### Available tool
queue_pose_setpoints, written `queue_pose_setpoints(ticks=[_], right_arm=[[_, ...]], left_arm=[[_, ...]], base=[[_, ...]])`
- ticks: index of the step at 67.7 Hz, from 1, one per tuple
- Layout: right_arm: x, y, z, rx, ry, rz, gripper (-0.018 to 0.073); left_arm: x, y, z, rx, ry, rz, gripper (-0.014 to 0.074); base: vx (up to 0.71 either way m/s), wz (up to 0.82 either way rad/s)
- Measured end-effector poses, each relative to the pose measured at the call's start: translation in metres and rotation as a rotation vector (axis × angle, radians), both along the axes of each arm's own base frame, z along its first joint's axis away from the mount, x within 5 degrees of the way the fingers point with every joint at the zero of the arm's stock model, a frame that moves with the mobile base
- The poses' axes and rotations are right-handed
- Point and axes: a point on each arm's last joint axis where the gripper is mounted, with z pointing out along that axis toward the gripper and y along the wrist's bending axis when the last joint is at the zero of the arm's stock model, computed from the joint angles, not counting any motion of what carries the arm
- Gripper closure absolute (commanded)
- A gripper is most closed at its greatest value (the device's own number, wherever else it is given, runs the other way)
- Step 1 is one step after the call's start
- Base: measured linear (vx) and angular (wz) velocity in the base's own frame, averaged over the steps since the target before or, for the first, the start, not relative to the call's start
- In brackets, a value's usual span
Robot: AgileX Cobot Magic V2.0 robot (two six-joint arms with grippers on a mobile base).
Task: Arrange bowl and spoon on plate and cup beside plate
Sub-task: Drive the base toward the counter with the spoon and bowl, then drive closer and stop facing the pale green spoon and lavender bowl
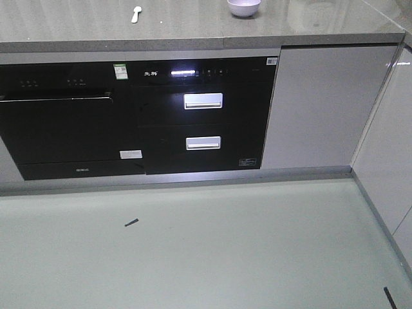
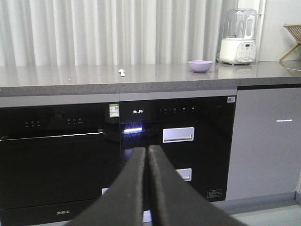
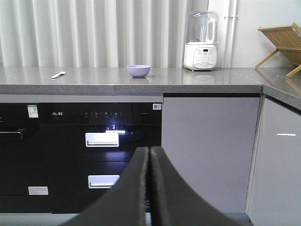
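A lilac bowl [image 1: 244,7] stands upright on the grey countertop [image 1: 193,29]; both wrist views show it too, bowl [image 2: 200,66] and bowl [image 3: 138,70]. To its left lies the pale spoon [image 1: 136,13], spoon [image 2: 122,72], spoon [image 3: 58,75]. The plate and the cup are out of view. My left gripper [image 2: 146,149] is shut with nothing in it, higher than and short of the counter. My right gripper [image 3: 149,149] is shut and empty as well, facing the cabinet fronts.
Black built-in appliances [image 1: 138,116] with two silver drawer handles fill the cabinet front below the counter. A white blender [image 3: 201,41] stands at the back of the counter, and a wooden rack [image 3: 282,44] sits on the right-hand counter. White cabinet doors [image 1: 315,106] run to the right.
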Motion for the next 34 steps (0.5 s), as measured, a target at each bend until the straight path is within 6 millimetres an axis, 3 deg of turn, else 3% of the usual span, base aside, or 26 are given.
queue_pose_setpoints(ticks=[34], right_arm=[[0.0000, 0.0000, 0.0000, 0.000, 0.000, 0.000, 0.0570]], left_arm=[[0.0000, 0.0000, 0.0000, 0.000, 0.000, 0.000, 0.0603]], base=[[0.18, 0.02]])
